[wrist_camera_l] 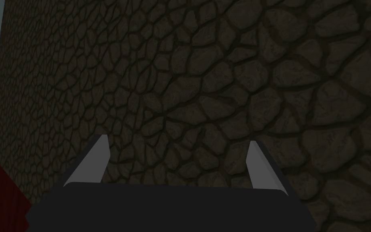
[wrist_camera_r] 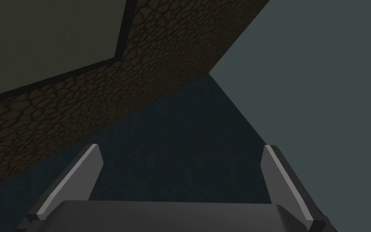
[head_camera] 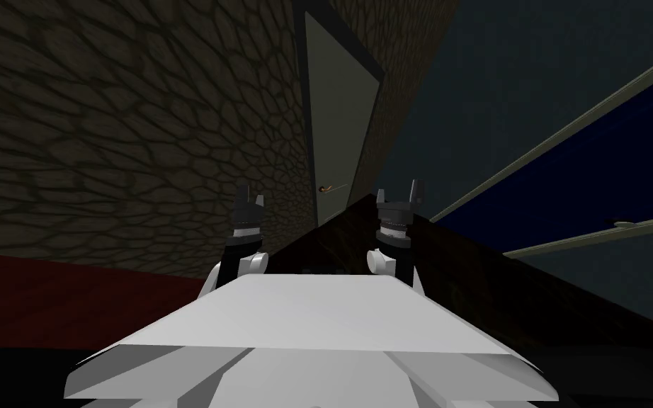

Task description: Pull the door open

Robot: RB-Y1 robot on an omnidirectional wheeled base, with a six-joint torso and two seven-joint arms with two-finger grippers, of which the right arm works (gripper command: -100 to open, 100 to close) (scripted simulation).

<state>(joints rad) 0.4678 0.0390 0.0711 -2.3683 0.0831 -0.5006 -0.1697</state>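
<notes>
Head view is showing the pale grey-green flat door panel (head_camera: 337, 106) sitting in its dark frame, set into the brown cobble-patterned stone wall (head_camera: 127, 120) ahead of the robot and well beyond both hands; it is looking shut, flush with the frame. The small brownish lever handle (head_camera: 333, 188) is sitting low on the panel, between the two grippers as the camera sees them but far past their tips.

The left gripper (head_camera: 249, 200) is facing bare stone, blades spread wide with nothing between them; the right gripper (head_camera: 397, 193) is likewise spread and empty, aiming at the corner just beside the door frame.

The step in hand seems to be the approach. To do it well, I would say the robot is needing to close the distance first, then bring one spread gripper square onto the lever, blades straddling its thin bar, before closing and drawing back along the door's swing.

The door's long axis is standing upright, its face turned toward the robot; the lever's long axis is lying across the panel, roughly level; which end is free I cannot tell.
</notes>
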